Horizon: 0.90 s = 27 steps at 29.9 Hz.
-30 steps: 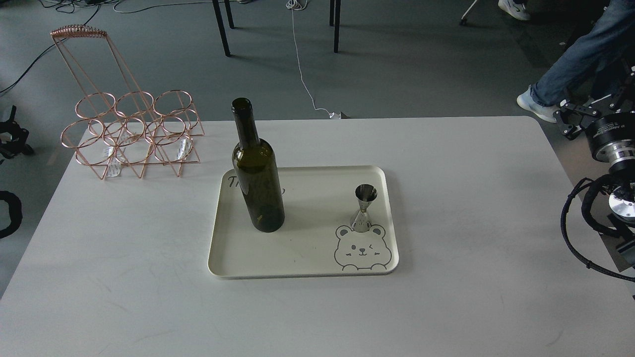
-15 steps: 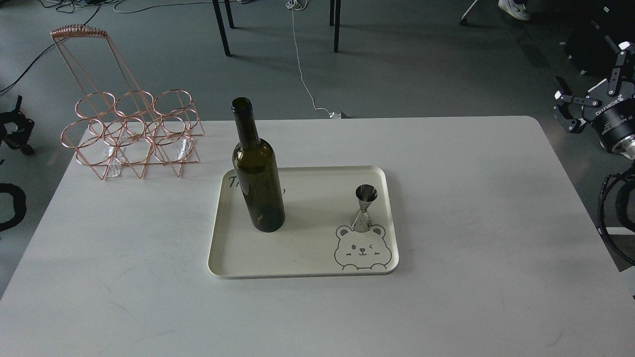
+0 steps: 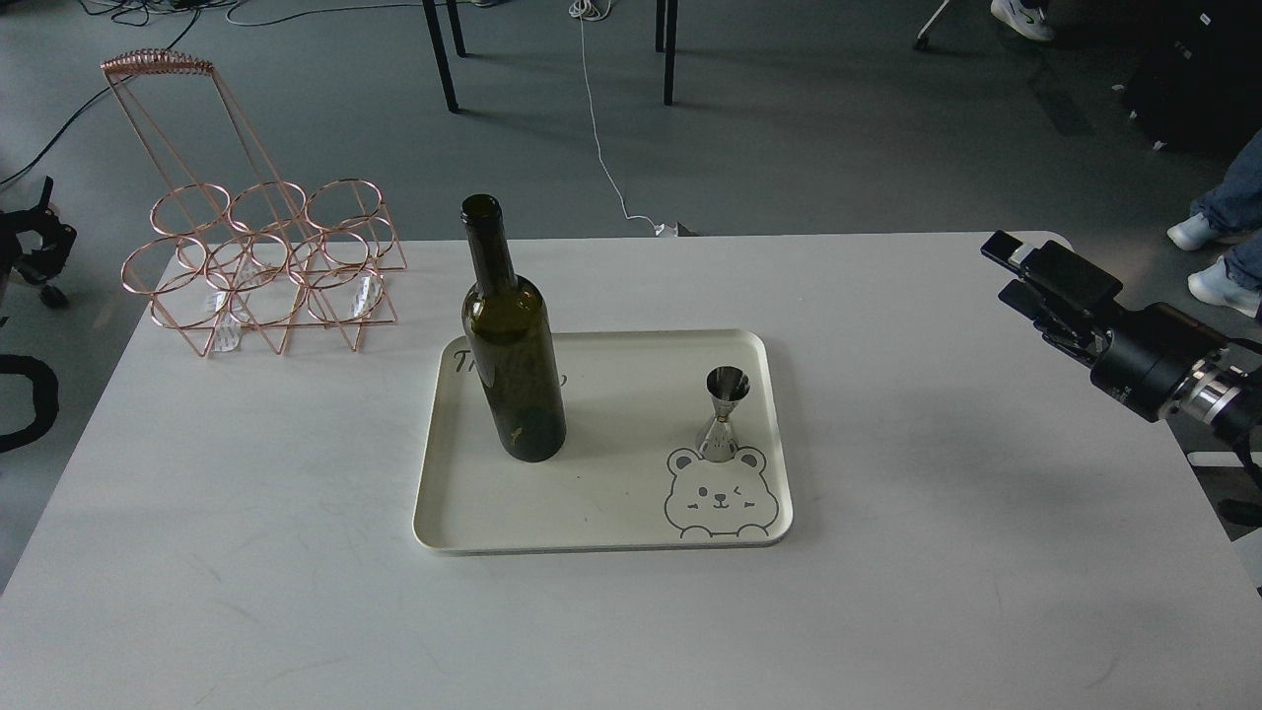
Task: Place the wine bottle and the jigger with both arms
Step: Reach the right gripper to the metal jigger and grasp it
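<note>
The wine bottle (image 3: 513, 380), dark olive-green and uncorked, stands upright on the left part of a cream tray (image 3: 601, 498). The jigger (image 3: 725, 414), small and shiny steel, stands upright on the tray's right part, just above a printed bear face. My right gripper (image 3: 1008, 271) reaches in over the table's right edge and points left, well to the right of the jigger. Its two fingers show a gap and hold nothing. My left gripper (image 3: 37, 237) is small and dark at the far left edge, off the table and far from the bottle.
A copper wire bottle rack (image 3: 266, 266) stands at the white table's (image 3: 296, 552) back left corner. A person's legs and shoes (image 3: 1218, 232) are on the floor at the right. Chair legs and cables lie on the floor behind.
My right arm has swung down and left, from beside the table to over its right edge, now pointing to the back left. The left gripper shifted slightly. Bottle and jigger have not moved.
</note>
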Tool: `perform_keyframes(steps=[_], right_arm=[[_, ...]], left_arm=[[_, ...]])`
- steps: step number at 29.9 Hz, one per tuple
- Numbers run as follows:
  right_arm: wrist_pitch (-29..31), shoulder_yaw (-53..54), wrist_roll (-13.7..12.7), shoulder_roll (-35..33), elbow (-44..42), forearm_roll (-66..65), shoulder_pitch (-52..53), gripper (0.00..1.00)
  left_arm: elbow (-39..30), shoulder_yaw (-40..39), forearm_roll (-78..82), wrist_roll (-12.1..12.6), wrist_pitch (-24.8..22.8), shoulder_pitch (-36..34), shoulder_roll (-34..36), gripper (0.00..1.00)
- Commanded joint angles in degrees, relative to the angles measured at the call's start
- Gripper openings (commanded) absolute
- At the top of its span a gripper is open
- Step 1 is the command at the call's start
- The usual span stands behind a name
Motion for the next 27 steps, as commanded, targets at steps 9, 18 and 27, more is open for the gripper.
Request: perform_keyframes(steps=[9, 18, 27], right_arm=[[-14.8, -11.2, 0.0, 10.8, -2.8, -29.7, -0.4, 0.98], [-19.9, -15.1, 0.0, 24.0, -17.5, -43.3, 4.1, 0.93], [-24.5, -24.8, 0.0, 34.6, -28.9, -44.1, 12.8, 0.80]], left_arm=[[0.1, 0.3, 0.0, -0.3, 0.0, 0.1, 0.0, 0.99], [0.1, 0.1, 0.0, -0.4, 0.0, 0.2, -0.1, 0.99], [0.6, 0.1, 0.0, -0.4, 0.0, 0.7, 0.4, 0.99]])
